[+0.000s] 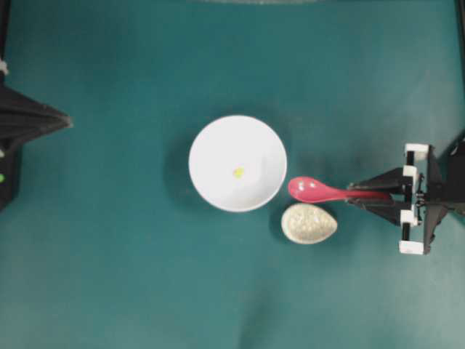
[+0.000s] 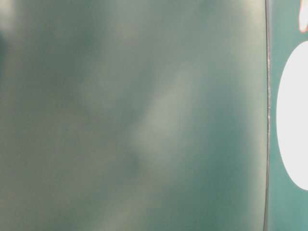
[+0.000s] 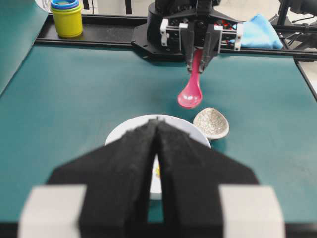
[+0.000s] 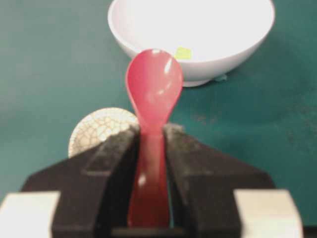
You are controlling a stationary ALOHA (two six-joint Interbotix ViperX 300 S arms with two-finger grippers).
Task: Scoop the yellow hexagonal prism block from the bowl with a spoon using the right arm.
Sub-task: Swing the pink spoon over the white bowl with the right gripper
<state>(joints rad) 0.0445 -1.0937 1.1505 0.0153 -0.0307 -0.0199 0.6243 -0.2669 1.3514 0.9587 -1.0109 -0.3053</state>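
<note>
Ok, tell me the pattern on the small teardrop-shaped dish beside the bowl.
Beige with a crackled, speckled glaze; clearest in the left wrist view.

Your overhead view looks straight down on the green counter (image 1: pixel 109 276), with the white bowl (image 1: pixel 237 163) near its middle. The table-level view sits so close to a blurred green surface that only the bowl's edge (image 2: pixel 293 120) and a bit of another pale thing show at its right. Your two wrist views face each other across the counter: both share the bowl and the spoon (image 3: pixel 190 94), the right one nearer.
</note>
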